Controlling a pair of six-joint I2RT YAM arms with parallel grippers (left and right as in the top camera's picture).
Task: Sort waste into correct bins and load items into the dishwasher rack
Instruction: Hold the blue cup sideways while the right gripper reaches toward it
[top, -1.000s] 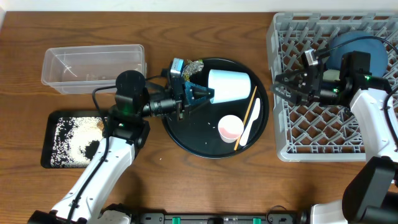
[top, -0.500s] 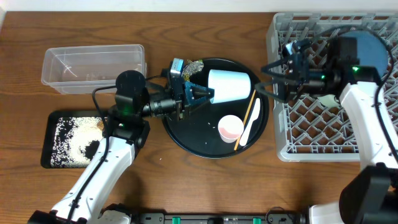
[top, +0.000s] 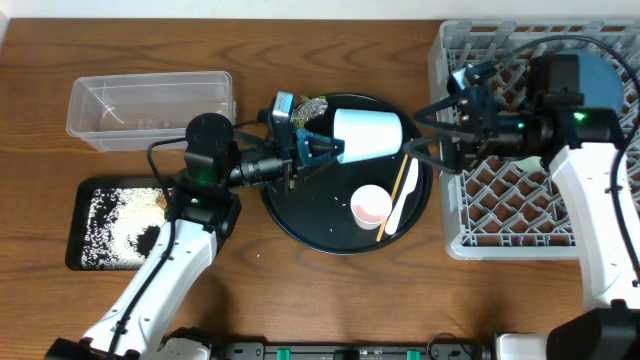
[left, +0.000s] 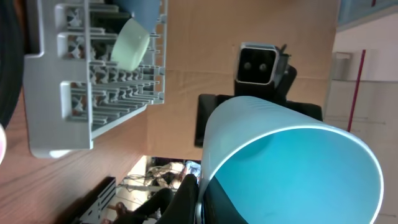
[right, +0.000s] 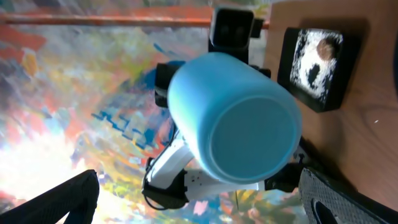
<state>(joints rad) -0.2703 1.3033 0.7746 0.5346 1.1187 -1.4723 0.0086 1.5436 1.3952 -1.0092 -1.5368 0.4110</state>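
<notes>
Left claw clamped on light blue cup rim, cup sideways over round black tray. Right claw spread wide, empty, just beside cup base.

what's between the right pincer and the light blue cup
Nothing visible. The open right pincer faces the base of the light blue cup directly, and its wrist view shows that base unobstructed. The chopsticks and white spoon lie on the round black tray, off that line. The left pincer grips the cup's far rim.
</notes>
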